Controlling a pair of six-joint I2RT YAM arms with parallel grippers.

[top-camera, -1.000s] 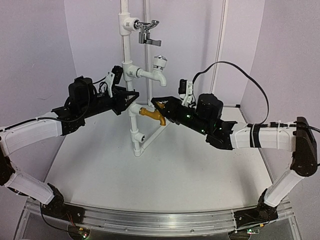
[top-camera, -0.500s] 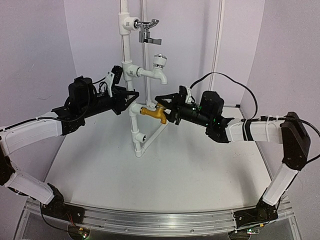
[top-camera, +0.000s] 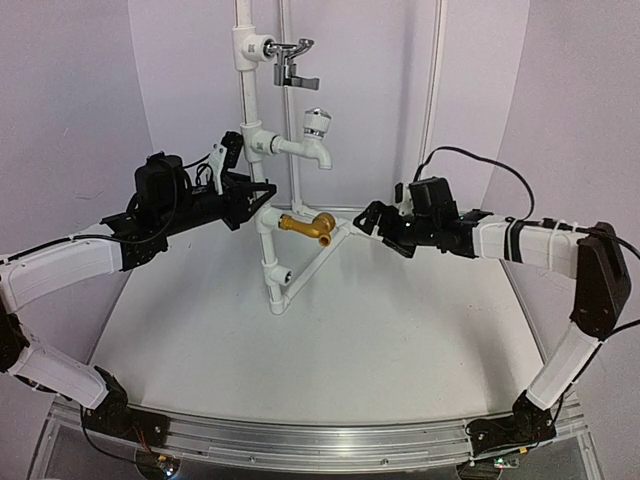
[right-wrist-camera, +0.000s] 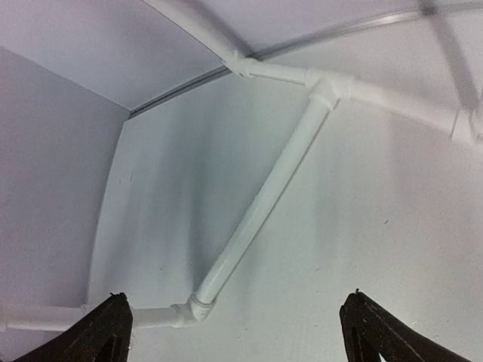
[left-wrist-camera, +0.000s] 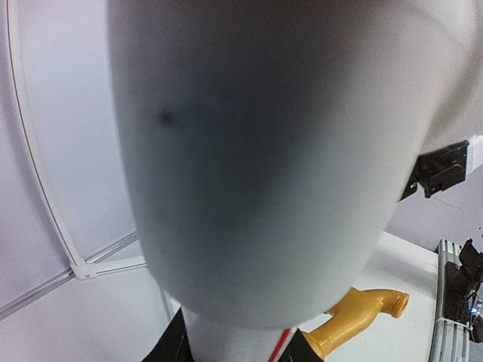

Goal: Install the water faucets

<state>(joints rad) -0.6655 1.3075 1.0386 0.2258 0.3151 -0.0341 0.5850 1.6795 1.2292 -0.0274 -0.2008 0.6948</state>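
Top external view: the brass faucet (top-camera: pixel 305 225) juts sideways from the white pipe stand (top-camera: pixel 250 90). The left gripper (top-camera: pixel 258 203) clamps the stand's upright; the right gripper (top-camera: pixel 370 218), jaws spread wide, hangs just beside the faucet.

Looks like a robotics lab test cell to me: a left arm (top-camera: pixel 60 270) and a right arm (top-camera: pixel 540 245), both white-and-black, are bolted onto an aluminium rail (top-camera: pixel 320 440) along the near edge of a white table (top-camera: pixel 380 350). Plain pale panels (top-camera: pixel 60 100) box the whole thing in at the back and on both sides. The "plumbing" is just a mock-up, a skinny PVC pipe stand (top-camera: pixel 247 95) standing on the table with a chrome tap (top-camera: pixel 290 55), a white plastic tap (top-camera: pixel 318 130) and a brass tap (top-camera: pixel 305 225) sticking out of it at different heights.
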